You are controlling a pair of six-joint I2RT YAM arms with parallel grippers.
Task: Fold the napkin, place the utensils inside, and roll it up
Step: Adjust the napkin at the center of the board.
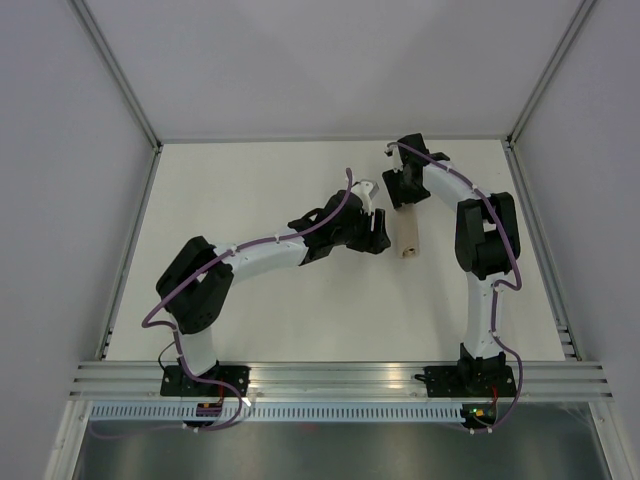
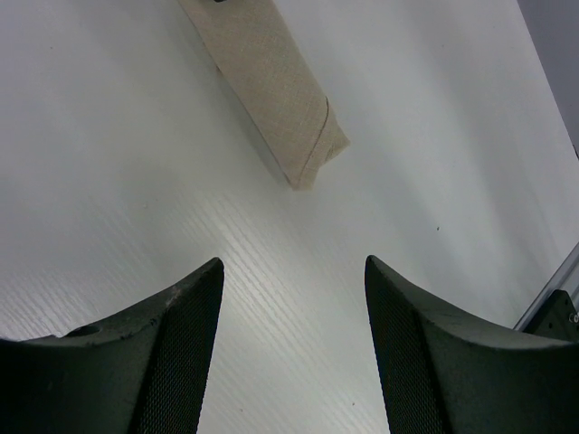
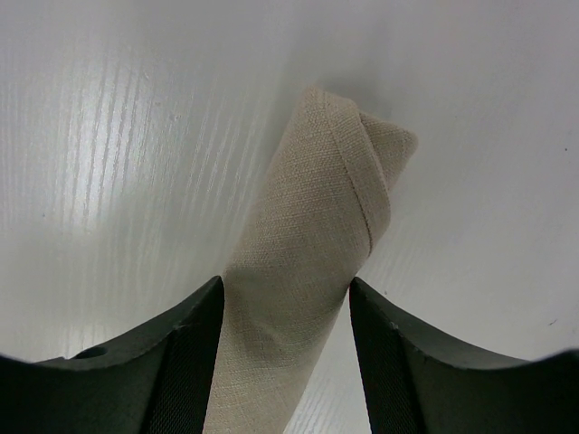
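Note:
The tan napkin [image 1: 407, 234] lies rolled into a short tube on the white table, right of centre. No utensils show in any view. My right gripper [image 1: 405, 193] is at the roll's far end. In the right wrist view the gripper [image 3: 286, 289] is open and straddles the roll [image 3: 317, 217]. Its left finger [image 3: 194, 362] touches the cloth, and a narrow gap shows at the right finger. My left gripper [image 1: 379, 233] is just left of the roll. In the left wrist view it [image 2: 294, 271] is open and empty, with the roll's end [image 2: 280, 90] ahead of it.
The white table [image 1: 280, 190] is bounded by grey walls at the back and sides. An aluminium rail [image 1: 340, 375] runs along the near edge by the arm bases. It also shows in the left wrist view [image 2: 554, 303].

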